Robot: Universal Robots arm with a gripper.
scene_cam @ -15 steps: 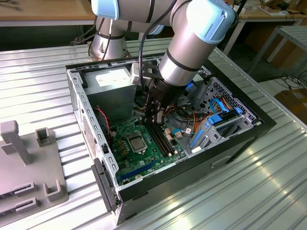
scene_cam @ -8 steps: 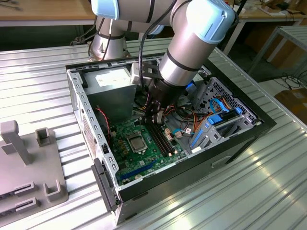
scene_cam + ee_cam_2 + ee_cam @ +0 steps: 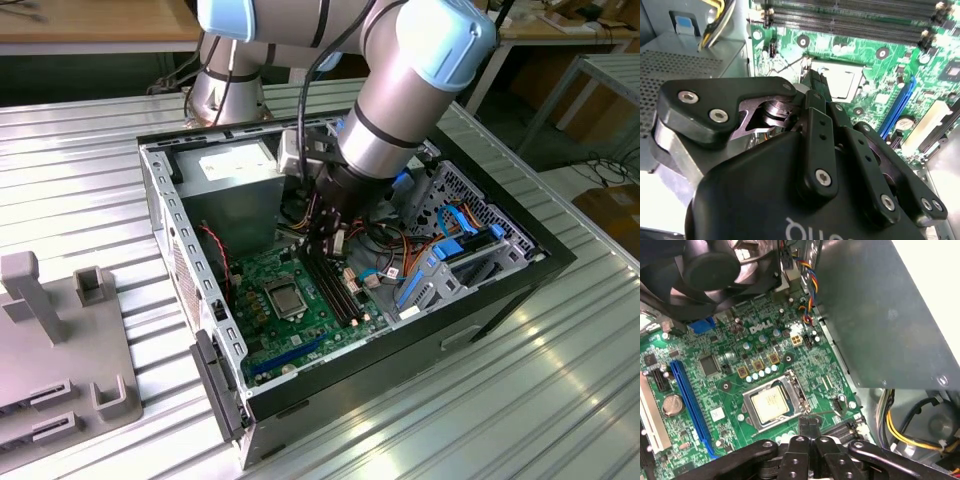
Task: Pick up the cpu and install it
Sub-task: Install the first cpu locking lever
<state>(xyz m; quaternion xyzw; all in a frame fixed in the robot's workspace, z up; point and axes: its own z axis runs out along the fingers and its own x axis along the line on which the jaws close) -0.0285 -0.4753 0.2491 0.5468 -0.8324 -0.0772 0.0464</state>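
One cpu (image 3: 771,404) seated in socket (image 3: 756,422) | gripper (image 3: 808,426) closed, empty

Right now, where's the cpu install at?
Looks placed: the cpu lies flat inside the socket frame on the motherboard. The gripper is shut and empty just beside the socket. Whether the socket is latched can't be told.

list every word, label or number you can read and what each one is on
White logo lettering on the motherboard, first wrist view: a brand mark, not quoted.
Faint marks on the cpu in its socket: too small to read.
White lettering on the housing of the gripper, second wrist view: cut off by the picture edge, unreadable.
Label on the power supply, exterior view: too small to read.
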